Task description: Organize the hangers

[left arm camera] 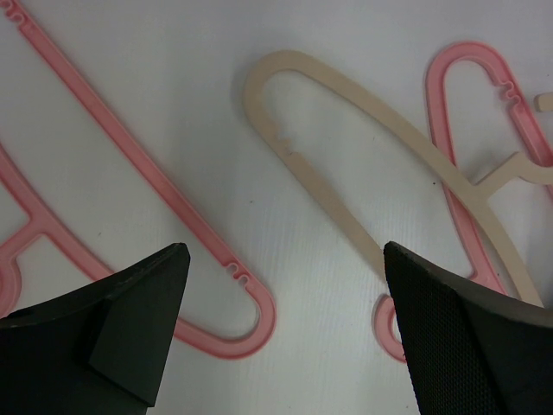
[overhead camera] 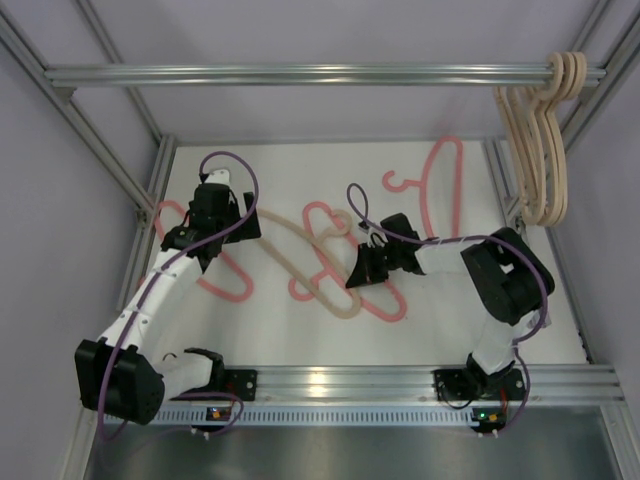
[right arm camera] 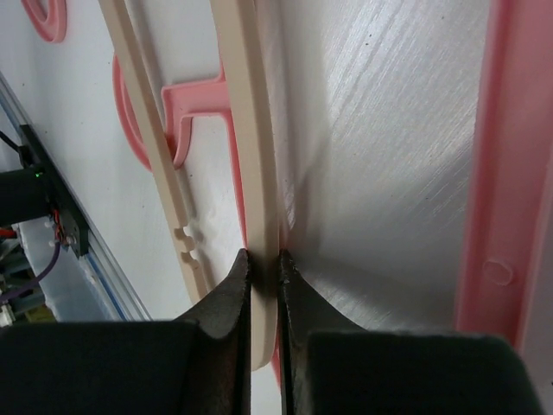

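Note:
Several beige hangers [overhead camera: 545, 140] hang on the rail [overhead camera: 300, 74] at the far right. On the table lie one beige hanger [overhead camera: 343, 310] and several pink hangers, one at the left [overhead camera: 225, 280] and one at the back right [overhead camera: 440, 190]. My right gripper [overhead camera: 358, 270] is shut on the beige hanger's bar [right arm camera: 246, 130], which runs between its fingertips in the right wrist view, where the gripper [right arm camera: 263, 259] sits low over the table. My left gripper [overhead camera: 205, 215] is open and empty over the left pink hanger [left arm camera: 147, 173], and in the left wrist view the gripper [left arm camera: 285, 328] has its jaws wide apart.
Another pink hanger [overhead camera: 325, 250] crosses the beige one mid-table, and one of its bars lies right beside my right gripper. Aluminium frame posts stand at the table's left [overhead camera: 110, 160] and right sides. The rail's left and middle parts are bare.

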{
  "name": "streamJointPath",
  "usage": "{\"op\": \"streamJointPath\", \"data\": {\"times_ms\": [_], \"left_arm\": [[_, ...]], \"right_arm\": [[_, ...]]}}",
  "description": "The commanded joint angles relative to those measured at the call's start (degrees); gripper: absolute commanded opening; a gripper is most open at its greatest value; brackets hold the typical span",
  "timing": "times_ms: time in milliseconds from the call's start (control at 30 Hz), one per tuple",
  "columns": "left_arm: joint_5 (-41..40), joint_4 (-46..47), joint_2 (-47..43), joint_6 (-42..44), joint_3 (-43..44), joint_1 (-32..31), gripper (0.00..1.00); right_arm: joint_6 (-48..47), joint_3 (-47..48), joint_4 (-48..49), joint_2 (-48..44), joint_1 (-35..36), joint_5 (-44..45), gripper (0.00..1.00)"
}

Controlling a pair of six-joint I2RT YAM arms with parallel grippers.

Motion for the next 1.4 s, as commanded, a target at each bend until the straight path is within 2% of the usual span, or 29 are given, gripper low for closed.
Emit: {"op": "streamJointPath", "data": {"times_ms": [0,500,867,1033,1167,1367], "left_arm": [[0.4,0.4,-0.3,-0.4,-0.3,0.3,0.98],[7.7,0.4,-2.4,-5.6,0.7,0.3,0.98],[14.8,1.3,-5.1,-13.7,-0.5,0.3,0.98],[23.8,10.0,-4.5,-24.3,-5.2,-1.1,0.98],[20.6,17.7,-2.6,-32.0,-7.6,-4.5,0.98],[14.1,33.3,0.3,-46.8,-13.2,-5.0,0.98]], "right_arm": [[-2.9,-0.5,0.0,-0.9,-0.6,5.4,0.0],[-6.3,3.0,-7.5,-21.2,1.8,12.8,0.0],[-9.7,4.3,-11.0,-27.0,2.7,16.6,0.0],[-9.7,3.6,-10.7,-25.6,4.0,18.6,0.0],[-9.4,2.7,-9.6,-25.5,5.4,19.6,0.0],[-9.7,2.4,-8.5,-24.7,8.3,22.8,0.0]]}}
